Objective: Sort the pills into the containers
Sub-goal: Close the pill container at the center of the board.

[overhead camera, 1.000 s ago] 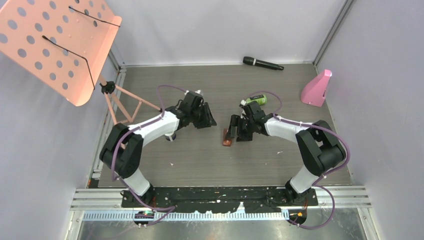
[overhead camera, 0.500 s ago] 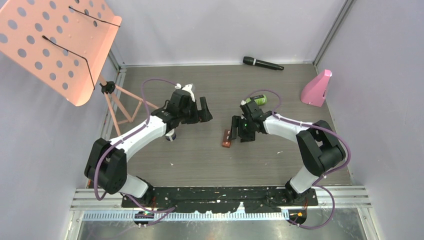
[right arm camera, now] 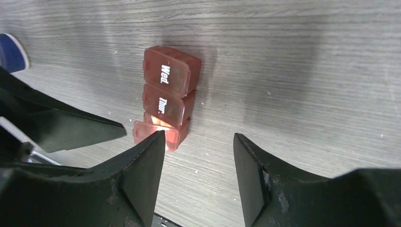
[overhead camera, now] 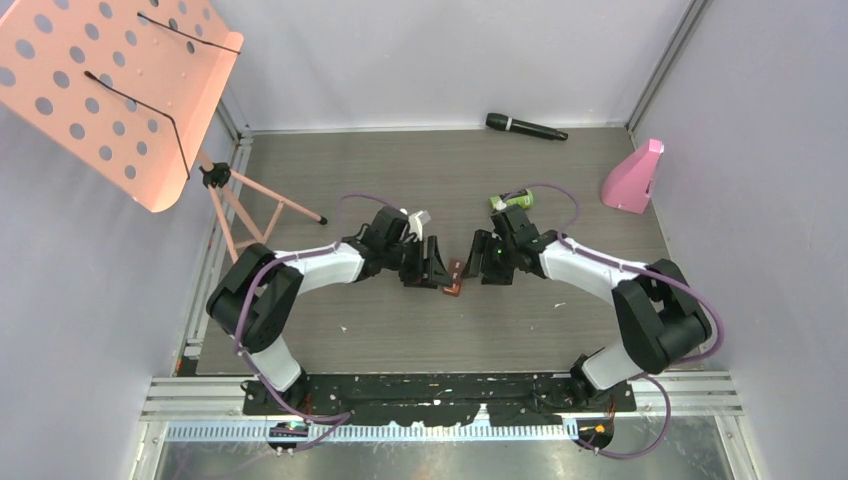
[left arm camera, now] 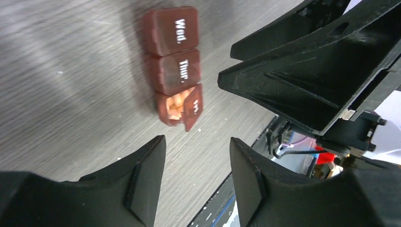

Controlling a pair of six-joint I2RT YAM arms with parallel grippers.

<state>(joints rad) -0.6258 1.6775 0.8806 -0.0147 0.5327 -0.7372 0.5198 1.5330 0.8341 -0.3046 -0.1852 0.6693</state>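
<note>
Under left wrist: pills (left arm camera: 174, 106) in open-lidded case (left arm camera: 177, 71) (pills unseen overhead).

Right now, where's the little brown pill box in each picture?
Top external: pill box mid-picture, on the grey wood-grain table.
Left wrist: pill box top middle.
Right wrist: pill box left of centre.
Shared landmark: the grey wood-grain table, in all three.
</note>
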